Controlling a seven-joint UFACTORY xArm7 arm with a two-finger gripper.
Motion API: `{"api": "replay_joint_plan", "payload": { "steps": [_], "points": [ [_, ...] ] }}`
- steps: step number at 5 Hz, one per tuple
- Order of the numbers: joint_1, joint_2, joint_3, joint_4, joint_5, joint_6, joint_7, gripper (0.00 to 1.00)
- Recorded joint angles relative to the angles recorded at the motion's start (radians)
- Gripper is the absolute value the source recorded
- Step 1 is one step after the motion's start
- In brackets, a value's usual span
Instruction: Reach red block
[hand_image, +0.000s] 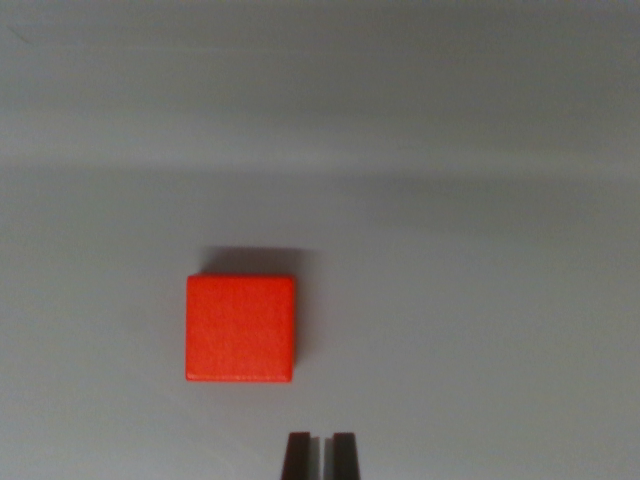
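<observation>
Pincer (319, 455) tips nearly closed, narrow slit between, holding nothing. Square flat-topped red block (240, 328) lies on plain grey surface (480, 200), just ahead, toward wrist view's left. Approach underway; next, shift left and forward.

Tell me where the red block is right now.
In the wrist view, the red block lies flat on the grey surface, a little left of centre. It sits just above and left of the two dark fingers at the bottom edge, not touching them.
</observation>
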Motion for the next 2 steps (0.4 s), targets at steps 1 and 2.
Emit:
{"api": "replay_joint_plan", "payload": {
  "steps": [1,2],
  "points": [
    [0.0000,0.000,0.000,0.000,0.0000,0.000,0.000,0.00],
    [0.0066,0.039,0.008,-0.007,-0.0023,-0.043,0.003,0.00]
  ]
}}
